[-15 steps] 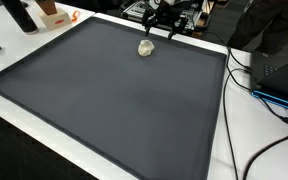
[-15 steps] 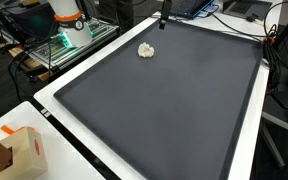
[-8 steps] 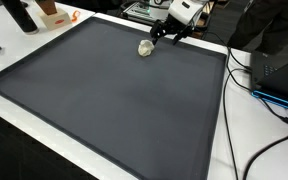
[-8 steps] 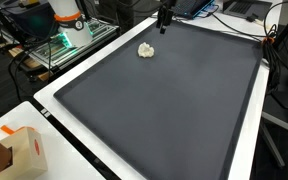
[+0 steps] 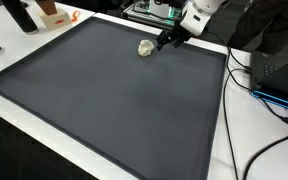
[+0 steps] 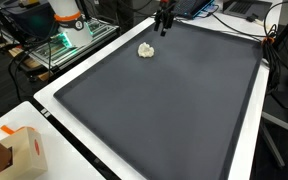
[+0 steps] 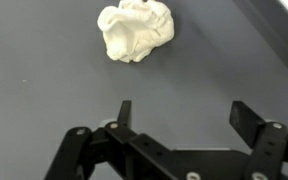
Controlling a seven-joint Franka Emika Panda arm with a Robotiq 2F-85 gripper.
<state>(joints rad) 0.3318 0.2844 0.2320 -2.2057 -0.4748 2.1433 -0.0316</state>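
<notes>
Wad, white and crumpled, on dark mat, just ahead of wide-spread, empty tool.

Looks like a robotics lab bench: big dark grey rubber mat on a white table, loose black cables off the side, metal wire cart with green-lit gear, orange-and-white machine base, black computer case.
</notes>
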